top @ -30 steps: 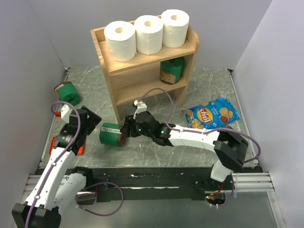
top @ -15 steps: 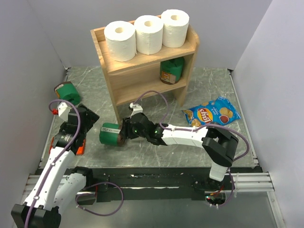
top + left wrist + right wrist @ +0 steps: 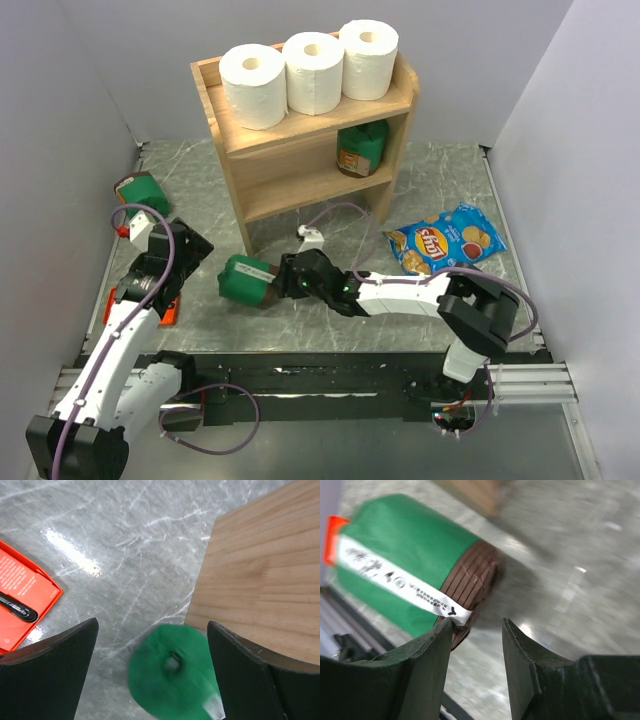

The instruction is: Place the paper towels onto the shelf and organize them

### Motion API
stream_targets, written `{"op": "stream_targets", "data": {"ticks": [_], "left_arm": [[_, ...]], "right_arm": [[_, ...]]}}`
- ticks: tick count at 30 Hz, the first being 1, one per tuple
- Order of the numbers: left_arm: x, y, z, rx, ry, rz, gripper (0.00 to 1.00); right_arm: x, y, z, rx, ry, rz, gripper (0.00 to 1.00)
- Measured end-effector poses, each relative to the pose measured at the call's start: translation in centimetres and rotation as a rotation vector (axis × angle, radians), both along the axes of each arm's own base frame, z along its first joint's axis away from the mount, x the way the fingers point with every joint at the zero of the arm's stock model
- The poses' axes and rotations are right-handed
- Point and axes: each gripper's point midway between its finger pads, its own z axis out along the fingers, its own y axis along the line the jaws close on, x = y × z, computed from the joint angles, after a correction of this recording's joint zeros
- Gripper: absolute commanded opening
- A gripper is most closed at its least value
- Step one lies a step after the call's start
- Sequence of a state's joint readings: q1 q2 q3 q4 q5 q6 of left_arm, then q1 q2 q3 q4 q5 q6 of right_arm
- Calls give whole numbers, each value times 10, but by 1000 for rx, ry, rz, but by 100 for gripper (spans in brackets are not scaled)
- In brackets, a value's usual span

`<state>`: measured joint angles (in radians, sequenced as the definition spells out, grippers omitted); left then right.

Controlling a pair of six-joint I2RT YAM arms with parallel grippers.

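Note:
Three white paper towels [image 3: 253,83], [image 3: 314,70], [image 3: 368,57] stand in a row on the top tier of the wooden shelf [image 3: 318,178]. My right gripper [image 3: 287,281] is low over the table in front of the shelf. It is part shut in the right wrist view [image 3: 476,625], with one fingertip against the brown end of a lying green package [image 3: 405,560]. My left gripper [image 3: 186,250] is open wide and empty [image 3: 152,627]. It looks down at that package's other end [image 3: 172,675], beside the shelf's side panel [image 3: 265,580].
The green package lies on the table [image 3: 246,280] between both grippers. Another green package [image 3: 360,148] sits on the lower tier and a third [image 3: 141,192] lies at the far left. A chips bag [image 3: 446,238] lies at the right. An orange box [image 3: 20,600] lies by the left arm.
The right gripper drew the green package along to the right. The package has shifted a little to the right and turned. The left gripper has barely moved.

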<state>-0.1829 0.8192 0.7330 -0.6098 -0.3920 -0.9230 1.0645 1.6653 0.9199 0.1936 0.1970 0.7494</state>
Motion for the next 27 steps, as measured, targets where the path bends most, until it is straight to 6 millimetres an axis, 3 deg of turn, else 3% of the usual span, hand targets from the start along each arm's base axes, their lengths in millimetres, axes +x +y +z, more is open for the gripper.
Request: {"op": "stream_targets", "data": {"ticks": [2, 7, 10, 15, 20, 24, 27], "left_arm": [[0, -2, -3, -1, 15, -15, 96], [0, -5, -5, 11, 28, -53, 96], [1, -5, -1, 31, 24, -70, 97], [6, -5, 12, 85, 4, -128, 96], [9, -2, 25, 146, -20, -160, 96], [6, 0, 34, 165, -51, -172, 96], [2, 1, 41, 169, -86, -174, 96]], "right_arm": [[0, -17, -8, -25, 5, -38, 51], [-12, -84, -47, -218, 46, -125, 52], [-15, -104, -38, -263, 27, -147, 54], [-10, -108, 10, -231, -64, -131, 60], [0, -91, 57, -174, -131, -102, 71], [7, -77, 74, -150, -129, -96, 72], [14, -67, 73, -149, -108, -107, 72]]}}
